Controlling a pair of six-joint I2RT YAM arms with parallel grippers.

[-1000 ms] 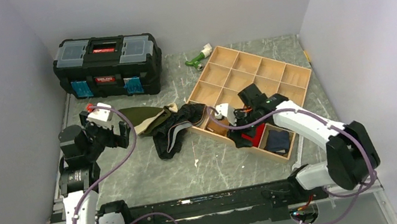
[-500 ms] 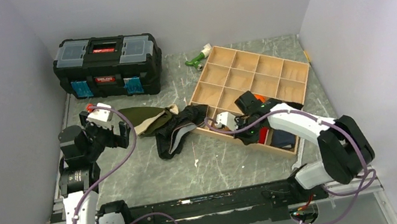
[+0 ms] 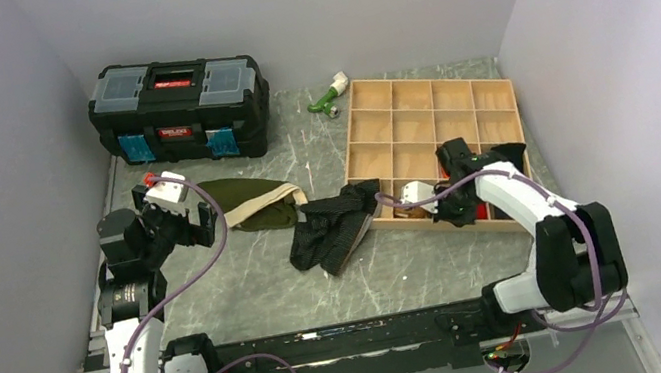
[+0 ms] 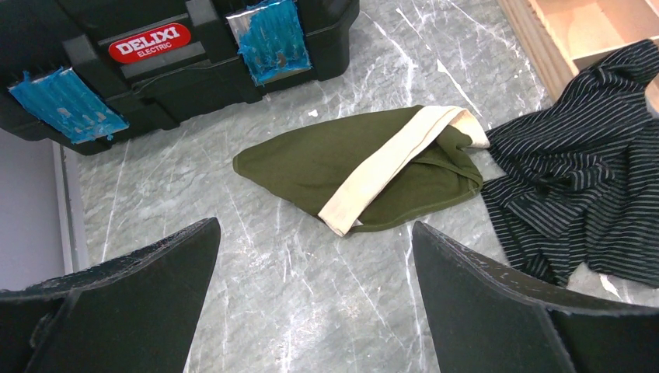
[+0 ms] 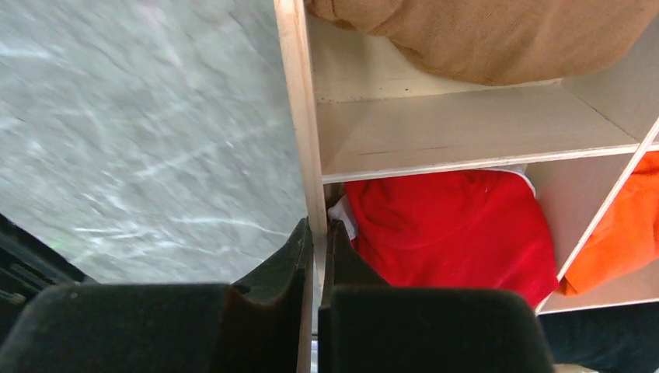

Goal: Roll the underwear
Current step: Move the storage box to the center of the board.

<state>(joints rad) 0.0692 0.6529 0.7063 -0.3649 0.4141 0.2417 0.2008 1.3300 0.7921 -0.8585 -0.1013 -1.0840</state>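
Observation:
The underwear (image 3: 332,230), black with fine grey stripes, lies crumpled on the table against the wooden tray's left near corner. It also shows at the right of the left wrist view (image 4: 575,186). My right gripper (image 3: 457,211) is shut on the thin near wall (image 5: 299,116) of the wooden tray (image 3: 412,92), one finger outside and one inside (image 5: 317,233). My left gripper (image 3: 179,212) hangs open above bare table (image 4: 315,225), left of the underwear and not touching it.
An olive green garment with a cream band (image 3: 253,199) (image 4: 350,159) lies between my left gripper and the underwear. A black toolbox (image 3: 177,95) stands at the back left. Tray compartments hold red (image 5: 451,225), orange (image 5: 622,233) and tan (image 5: 482,39) cloths. A small green and white object (image 3: 332,95) lies left of the tray's far left corner.
My right gripper closed on the tray's near wall and swung the tray round to the right. The underwear slid right with it, off the olive garment. The left arm stayed still.

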